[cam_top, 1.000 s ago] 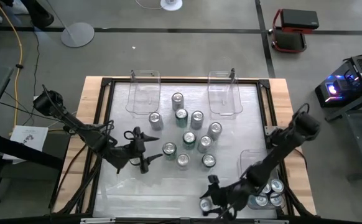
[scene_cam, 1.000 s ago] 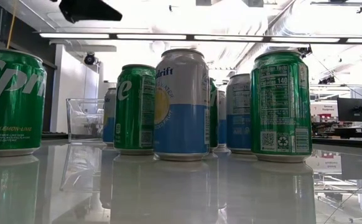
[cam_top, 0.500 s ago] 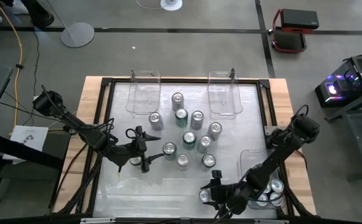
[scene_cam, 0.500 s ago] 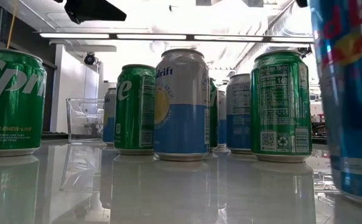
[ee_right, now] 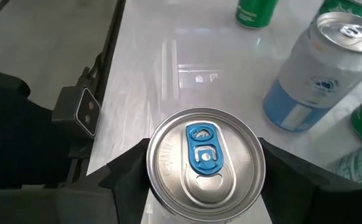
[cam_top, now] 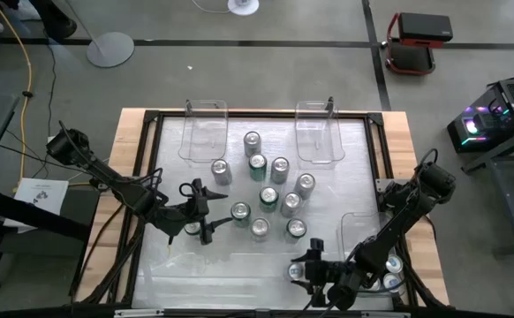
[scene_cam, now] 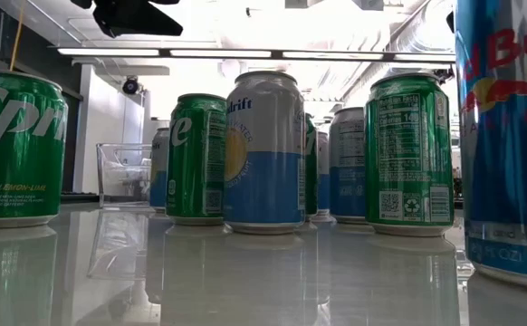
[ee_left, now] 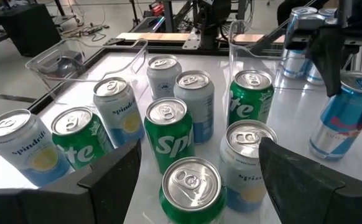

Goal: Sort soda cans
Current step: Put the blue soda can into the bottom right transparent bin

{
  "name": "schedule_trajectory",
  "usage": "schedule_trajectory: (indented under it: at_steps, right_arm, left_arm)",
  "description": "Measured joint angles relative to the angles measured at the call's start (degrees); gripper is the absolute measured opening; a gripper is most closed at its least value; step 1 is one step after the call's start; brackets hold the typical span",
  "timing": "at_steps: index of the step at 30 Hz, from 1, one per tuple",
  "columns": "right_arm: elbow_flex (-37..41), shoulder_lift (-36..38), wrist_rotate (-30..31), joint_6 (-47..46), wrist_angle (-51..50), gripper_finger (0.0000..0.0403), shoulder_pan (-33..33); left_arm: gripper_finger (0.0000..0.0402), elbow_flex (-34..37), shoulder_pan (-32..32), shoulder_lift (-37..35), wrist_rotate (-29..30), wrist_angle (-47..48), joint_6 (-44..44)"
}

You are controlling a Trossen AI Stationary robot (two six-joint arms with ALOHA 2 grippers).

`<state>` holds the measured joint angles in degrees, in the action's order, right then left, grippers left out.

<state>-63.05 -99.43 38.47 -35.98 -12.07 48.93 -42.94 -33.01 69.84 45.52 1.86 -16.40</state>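
Note:
Several soda cans [cam_top: 270, 196], green or silver-and-blue, stand upright in a loose cluster at the table's middle. My left gripper [cam_top: 213, 212] hovers open just left of them, its fingers facing a green can [ee_left: 190, 193]. Near the front edge, right of centre, a blue can [scene_cam: 508, 136] stands upright on the table. My right gripper [cam_top: 305, 270] is around that can's top [ee_right: 204, 163]. My right gripper holds the blue can just under its rim [ee_right: 151, 177], one finger [ee_right: 128, 171] on each side of the round wall. The fingers come slanting down from the table's near right. The can is upright, its bottom rim [scene_cam: 508, 270] on the table.
Two clear bins [cam_top: 204, 132] [cam_top: 319, 132] sit at the far edge. A third clear bin [cam_top: 356, 231] at the near right holds several cans [cam_top: 389, 276]. Bare tabletop lies along the front left. A black frame rims the table.
My right gripper has carried the blue can a little toward the table's far side, sinking and tipping its wrist. The can, tilted half a second ago, now stands upright with its base on the table.

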Motion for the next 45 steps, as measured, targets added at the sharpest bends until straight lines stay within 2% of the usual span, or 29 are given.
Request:
schedule_trajectory:
  at_steps: [5, 14, 21, 25, 30, 35, 45]
  right_arm:
    - [0.0, 0.0, -0.2, -2.4, -0.5, 0.0247, 0.0]
    - [-0.1, 0.1, -4.2, -4.4, -1.1, 0.0252, -1.8]
    - [0.4, -0.5, -7.9, -4.4, -2.5, 0.0301, -1.9]
    - [0.2, -0.2, -12.1, -4.7, -2.2, 0.0322, -2.5]
    - [0.2, 1.4, -19.0, -5.9, -2.1, 0.0325, -4.4]
    - [0.2, 3.1, -18.3, -7.6, -3.0, 0.0326, -5.1]
    - [0.1, 5.8, -15.1, -12.0, -13.2, 0.0326, -5.1]
  left_arm:
    - [0.0303, 0.0, 0.0, 0.0, 0.0, 0.0, 0.0]
    - [0.0303, 0.0, 0.0, 0.0, 0.0, 0.0, -1.4]
    - [0.0303, 0.0, 0.0, 0.0, 0.0, 0.1, -1.4]
    - [0.0303, 0.0, 0.0, 0.0, 0.0, 0.1, -1.4]
    - [0.0303, 0.0, 0.0, 0.0, 0.0, 0.1, -1.4]
    - [0.0303, 0.0, 0.0, 0.0, 0.0, 0.1, -1.4]
    - [0.0303, 0.0, 0.0, 0.0, 0.0, 0.5, -1.4]
